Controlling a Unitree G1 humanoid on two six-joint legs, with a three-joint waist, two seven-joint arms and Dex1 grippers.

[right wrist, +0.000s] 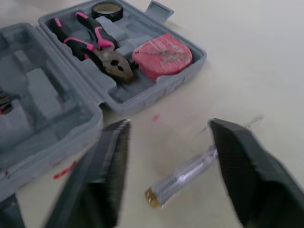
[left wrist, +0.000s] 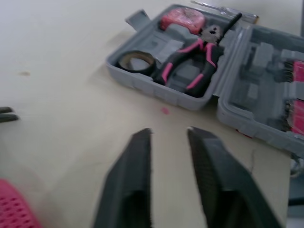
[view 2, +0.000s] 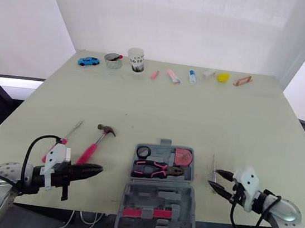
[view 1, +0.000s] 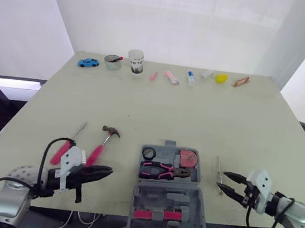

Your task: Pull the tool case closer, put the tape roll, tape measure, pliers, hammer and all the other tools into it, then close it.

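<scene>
In the left eye view the open tool case point(view 1: 170, 200) sits at the near edge of the counter point(view 1: 197, 114), between the arms. A clear-handled screwdriver point(view 1: 219, 165) lies just right of it, its long axis running away from the robot. The right gripper point(view 1: 225, 180), the nearer one, is spread wide beside it. The hammer point(view 1: 104, 140) lies left, beyond the left gripper point(view 1: 105, 171). The left wrist view shows its fingers point(left wrist: 135, 185) slightly parted and empty, pointing toward the pliers point(left wrist: 190, 61) in the case. The right wrist view shows the see-through handle lying slantwise between the wide fingers point(right wrist: 107, 175), untouched.
</scene>
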